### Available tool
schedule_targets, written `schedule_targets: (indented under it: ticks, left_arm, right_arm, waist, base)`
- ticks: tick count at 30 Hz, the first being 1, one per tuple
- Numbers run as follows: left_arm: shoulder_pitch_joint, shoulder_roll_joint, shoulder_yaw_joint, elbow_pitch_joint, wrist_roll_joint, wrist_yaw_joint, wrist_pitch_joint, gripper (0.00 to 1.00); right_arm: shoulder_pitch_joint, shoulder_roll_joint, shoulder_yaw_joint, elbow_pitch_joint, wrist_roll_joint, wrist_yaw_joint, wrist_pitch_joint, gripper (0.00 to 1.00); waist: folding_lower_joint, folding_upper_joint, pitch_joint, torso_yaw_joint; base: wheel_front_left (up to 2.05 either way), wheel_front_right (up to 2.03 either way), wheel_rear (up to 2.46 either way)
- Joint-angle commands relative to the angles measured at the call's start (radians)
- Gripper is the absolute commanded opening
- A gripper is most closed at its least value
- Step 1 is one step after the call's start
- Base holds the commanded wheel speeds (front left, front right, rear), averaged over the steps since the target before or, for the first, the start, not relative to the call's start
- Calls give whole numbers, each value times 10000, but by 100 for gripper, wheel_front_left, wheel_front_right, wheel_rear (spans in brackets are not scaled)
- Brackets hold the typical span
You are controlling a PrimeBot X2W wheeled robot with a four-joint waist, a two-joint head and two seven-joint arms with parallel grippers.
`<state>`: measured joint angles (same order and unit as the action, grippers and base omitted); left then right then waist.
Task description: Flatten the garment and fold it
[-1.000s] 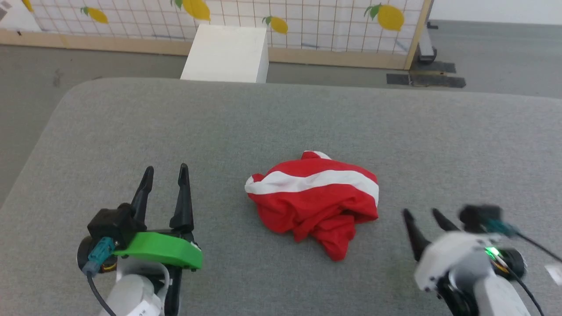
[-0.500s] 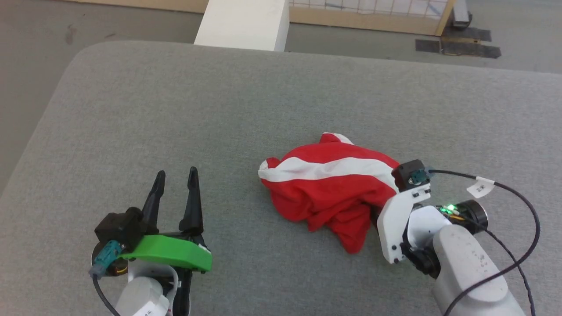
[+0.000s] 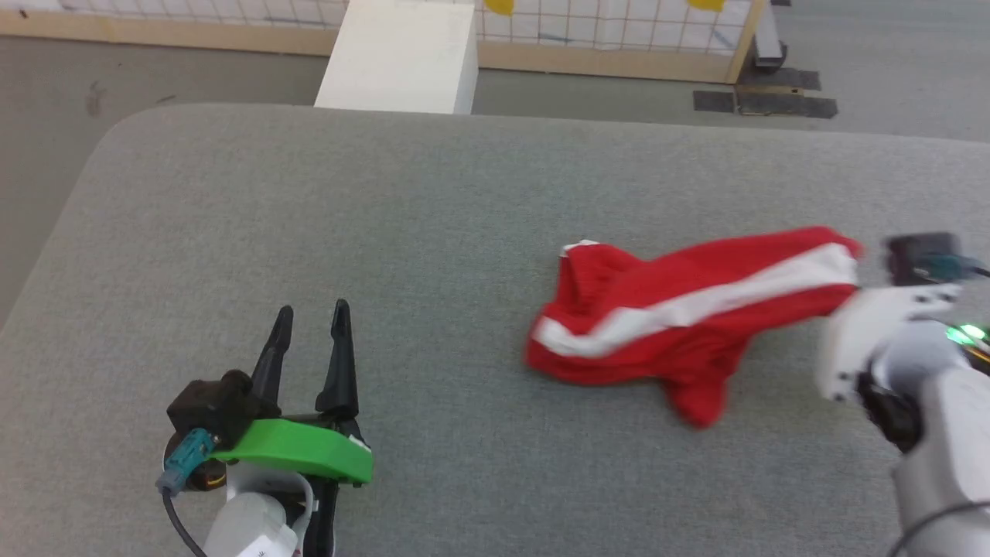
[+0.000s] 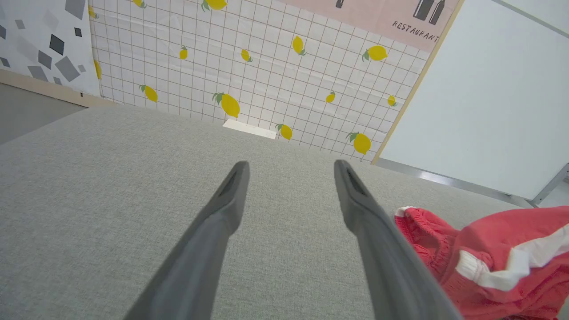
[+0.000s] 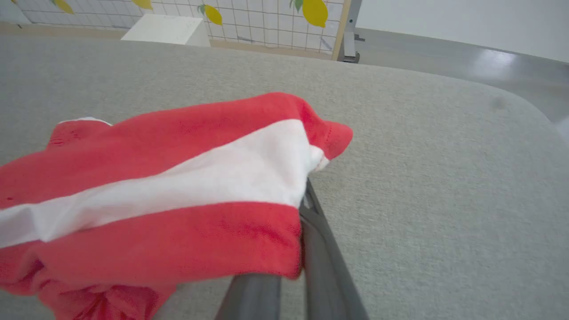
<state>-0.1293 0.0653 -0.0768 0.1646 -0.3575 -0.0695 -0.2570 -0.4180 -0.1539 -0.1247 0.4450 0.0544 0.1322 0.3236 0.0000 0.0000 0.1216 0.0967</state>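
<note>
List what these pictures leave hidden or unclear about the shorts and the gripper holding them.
- Right gripper: its fingertips are buried under the shorts in the right wrist view, and it is blurred in the head view.
- Shorts' far end: cut off by the right edge in the left wrist view.
- Shorts' underside: hidden by their own top layer in every view.
</note>
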Motion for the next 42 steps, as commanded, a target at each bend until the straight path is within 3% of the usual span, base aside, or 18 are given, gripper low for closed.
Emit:
schedule_targets:
  ticks: [1, 6, 7, 8, 15, 16, 19, 21, 25, 29, 33, 34, 35, 42]
  left_arm:
    - [99, -46, 13, 48, 24, -60, -47, 100]
    - [201, -86, -35, 221, -32, -142, -47, 100]
    - [211, -90, -40, 257, -41, -152, -47, 100]
    - [215, -95, -60, 308, -56, -165, -47, 100]
    - [-98, -129, -252, 368, -629, -242, 35, 100]
    - [-508, -139, -807, 239, -1083, -308, 851, 100]
    - [-1080, -145, -1706, 58, -1399, -371, 2207, 100]
    - [-1540, -147, -2518, 125, -1778, -391, 3651, 100]
    - [-2511, 36, -3639, 761, -1528, -329, 6190, 100]
    - [-3241, 359, -4051, 1438, -1128, -198, 7534, 100]
    - [-3478, 460, -4118, 1878, -1091, -119, 7969, 100]
    - [-3473, 448, -4108, 1974, -1161, -106, 8067, 77]
    - [-3469, 434, -4105, 1997, -1219, -119, 8072, 1]
    - [-3291, 251, -3690, 1502, -1787, -51, 7317, 0]
  right_arm:
    - [467, 17, -388, -162, -176, -15, 173, 0]
    - [1623, 472, -1380, -243, -413, -15, 1239, 0]
    - [1730, 552, -1388, -295, -404, -15, 1240, 29]
    - [1845, 624, -1379, -396, -410, -15, 1165, 98]
    - [2410, 977, -2391, -1872, 323, -15, -222, 100]
    - [2743, 1025, -2808, -2612, 848, -15, -614, 100]
    - [3067, 1031, -2798, -3023, 1315, -15, -906, 100]
    - [3239, 1033, -2695, -3170, 1570, -15, -1032, 100]
    - [3305, 1034, -2353, -3168, 1906, -15, -1160, 100]
    - [3272, 1035, -2095, -3016, 2203, -15, -1325, 100]
    - [3261, 1035, -1994, -2848, 2361, -15, -1504, 100]
    - [3266, 1035, -1999, -2803, 2379, -15, -1556, 100]
    - [3266, 1035, -2015, -2764, 2386, -15, -1601, 100]
    - [3215, 1036, -2125, -2633, 2293, -15, -1750, 100]
  waist:
    - [0, 0, -140, -157]
    - [0, 0, -197, -354]
    - [0, 0, -208, -386]
    - [0, 0, -218, -412]
    - [0, 0, -368, -672]
    - [0, 0, -418, -883]
    - [0, 0, -404, -1135]
    - [0, 0, -369, -1374]
    - [0, 0, -150, -1856]
    - [0, 0, 90, -2247]
    - [0, 0, 270, -2467]
    - [0, 0, 301, -2489]
    - [0, 0, 324, -2498]
    - [0, 0, 329, -2149]
  base:
    - [0, 0, 0]
    - [0, 0, 0]
    - [0, 0, 0]
    - [0, 0, 0]
    - [0, 0, 0]
    - [0, 0, 0]
    - [0, 0, 0]
    - [0, 0, 0]
    - [0, 0, 0]
    - [0, 0, 0]
    - [0, 0, 0]
    - [0, 0, 0]
    - [0, 0, 0]
    - [0, 0, 0]
